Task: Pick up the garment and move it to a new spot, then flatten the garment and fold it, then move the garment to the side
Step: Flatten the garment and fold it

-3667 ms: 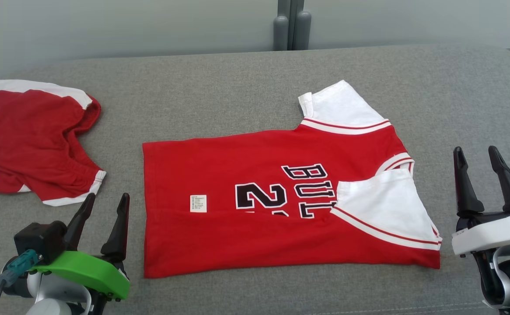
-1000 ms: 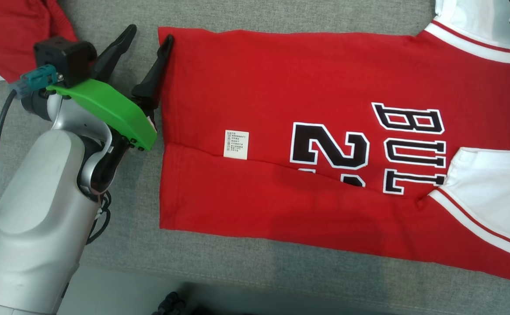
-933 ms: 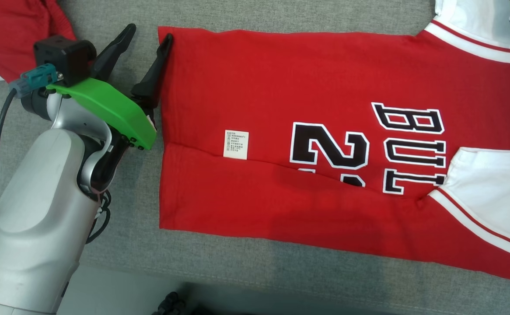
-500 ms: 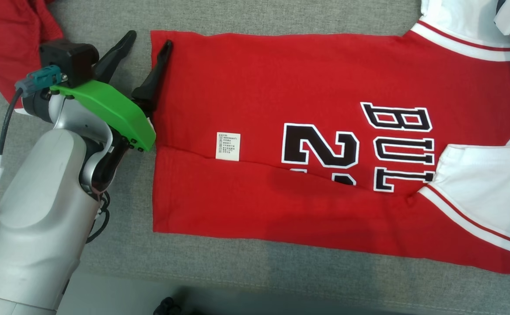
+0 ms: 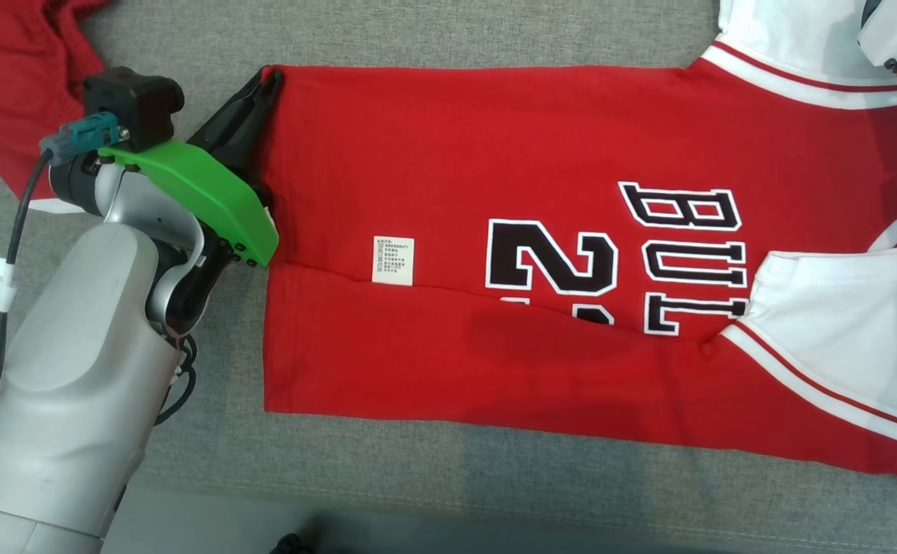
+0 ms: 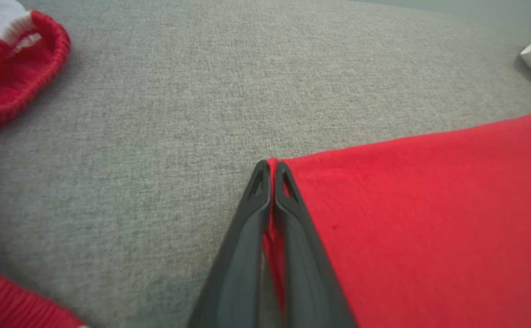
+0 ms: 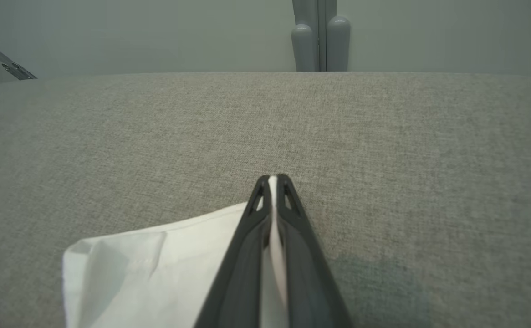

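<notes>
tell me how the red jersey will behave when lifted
Probably floppy: the jersey lies thin and creased, so its middle should sag between the left claw and right claw. Likely light, since fingertip pinches grip it. The folded flap may fall open.

The head view looks steeply down, close over the red printed jersey [image 5: 456,138]; both wrist views skim low along its far edge.

The garment [image 5: 456,154] is shown as matt red cloth on coarse grey woven upholstery [image 5: 418,31]; beside it, a smooth green plastic cover [image 5: 195,192].
</notes>
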Controlling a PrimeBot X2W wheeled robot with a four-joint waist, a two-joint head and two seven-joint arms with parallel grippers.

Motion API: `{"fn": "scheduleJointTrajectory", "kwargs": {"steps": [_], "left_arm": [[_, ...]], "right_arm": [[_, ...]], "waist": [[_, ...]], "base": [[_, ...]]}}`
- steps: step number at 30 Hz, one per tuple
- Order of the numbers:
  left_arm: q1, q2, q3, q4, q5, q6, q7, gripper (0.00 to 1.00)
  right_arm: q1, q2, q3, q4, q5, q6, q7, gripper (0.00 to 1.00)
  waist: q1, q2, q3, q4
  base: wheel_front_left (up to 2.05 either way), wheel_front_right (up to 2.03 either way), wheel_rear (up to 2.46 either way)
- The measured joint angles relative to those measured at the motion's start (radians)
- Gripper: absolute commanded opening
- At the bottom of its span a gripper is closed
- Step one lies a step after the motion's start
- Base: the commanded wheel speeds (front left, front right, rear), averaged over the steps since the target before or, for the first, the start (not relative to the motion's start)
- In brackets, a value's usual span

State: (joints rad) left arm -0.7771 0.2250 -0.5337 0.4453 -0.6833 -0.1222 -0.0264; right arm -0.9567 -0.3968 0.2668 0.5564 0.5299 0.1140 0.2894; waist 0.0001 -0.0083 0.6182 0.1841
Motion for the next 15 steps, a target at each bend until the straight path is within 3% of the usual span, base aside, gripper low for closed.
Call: {"fn": "scheduleJointTrajectory", "kwargs": {"steps": [15], "left_arm": [[0.033, 0.003, -0.021, 0.064, -0.009, -0.001, -0.070, 0.00]], "right_arm": [[0.033, 0.051, 0.014, 0.025, 0.069, 0.009, -0.148, 0.00]], "waist": [[0.0000, -0.0001, -0.100, -0.016]], "base": [[0.00, 0.00, 0.00]]}}
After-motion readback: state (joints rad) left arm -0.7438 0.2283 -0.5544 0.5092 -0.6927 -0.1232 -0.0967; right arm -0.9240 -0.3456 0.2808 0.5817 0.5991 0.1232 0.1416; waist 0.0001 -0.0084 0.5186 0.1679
